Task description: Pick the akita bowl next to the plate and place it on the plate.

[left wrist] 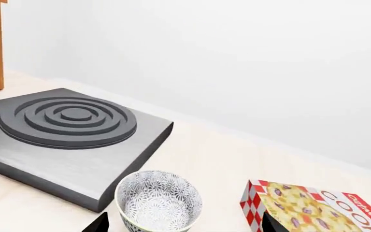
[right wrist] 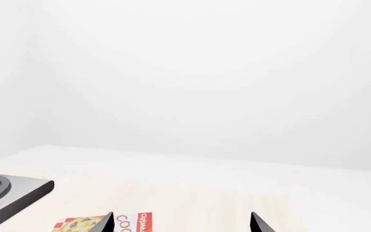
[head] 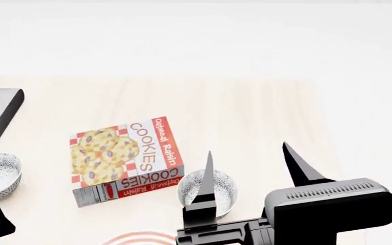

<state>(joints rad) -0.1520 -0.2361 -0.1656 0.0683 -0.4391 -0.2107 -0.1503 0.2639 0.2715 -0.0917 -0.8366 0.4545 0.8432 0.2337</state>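
The right gripper [head: 250, 168] hangs with its jaws spread wide and empty, one fingertip [head: 208, 176] in front of the speckled bowl [head: 218, 190]. That bowl sits just beyond the plate [head: 140, 238], beside the cookie box [head: 124, 158]. The left gripper [left wrist: 182, 223] is likewise spread, nothing held, near the second bowl [left wrist: 158, 200] by the stove plate [left wrist: 69, 130].

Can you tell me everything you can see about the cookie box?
The cookie box is a flat cardboard carton lying face up on the pale wooden table. Its front shows yellow cookies with dark raisins, a red-and-white checkered edge and a red band reading "Oatmeal Raisin COOKIES". One narrow side shows grey and red print. It looks closed. It lies between two speckled bowls, close to both; neither gripper touches it.
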